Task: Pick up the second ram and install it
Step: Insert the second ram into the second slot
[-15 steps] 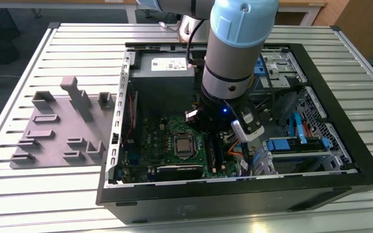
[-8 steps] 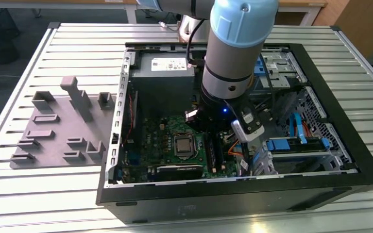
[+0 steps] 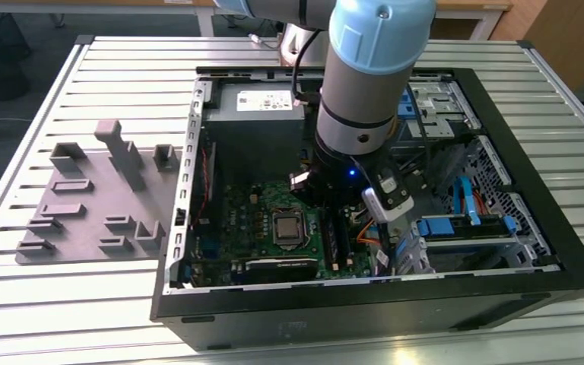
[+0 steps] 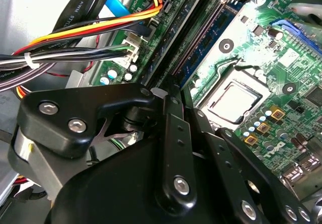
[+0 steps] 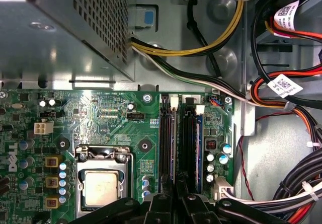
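While the arm reaches down into the open computer case (image 3: 535,251), the gripper (image 5: 176,196) hangs directly over the motherboard's (image 5: 115,118) memory slots (image 5: 173,143). The second ram (image 5: 198,143) stands seated upright in a slot just beside the gripper's line. The claw is nearly together.

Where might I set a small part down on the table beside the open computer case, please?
Bare slats lie between the grey holder tray and the table front edge, and behind the tray. Inside the computer case it is crowded: cables, drive cages, the arm.
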Tool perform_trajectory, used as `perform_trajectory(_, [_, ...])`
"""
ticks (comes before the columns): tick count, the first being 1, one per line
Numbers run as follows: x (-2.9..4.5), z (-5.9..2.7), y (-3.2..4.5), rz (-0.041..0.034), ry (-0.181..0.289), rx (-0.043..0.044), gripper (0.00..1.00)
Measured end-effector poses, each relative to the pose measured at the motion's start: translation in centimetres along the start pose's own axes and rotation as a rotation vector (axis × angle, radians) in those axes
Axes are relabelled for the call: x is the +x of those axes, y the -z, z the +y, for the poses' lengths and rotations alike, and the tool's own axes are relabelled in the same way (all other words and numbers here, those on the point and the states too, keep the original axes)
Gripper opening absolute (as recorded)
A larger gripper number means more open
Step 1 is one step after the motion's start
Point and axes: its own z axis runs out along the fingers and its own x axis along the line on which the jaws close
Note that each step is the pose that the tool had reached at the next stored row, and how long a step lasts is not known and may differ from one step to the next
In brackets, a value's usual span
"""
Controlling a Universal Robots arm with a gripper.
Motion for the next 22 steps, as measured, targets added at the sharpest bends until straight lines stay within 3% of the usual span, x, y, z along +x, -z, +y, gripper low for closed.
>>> perform_trajectory(22, [0.00, 0.00, -0.40, 0.0004, 0.000, -0.0002, 0.15])
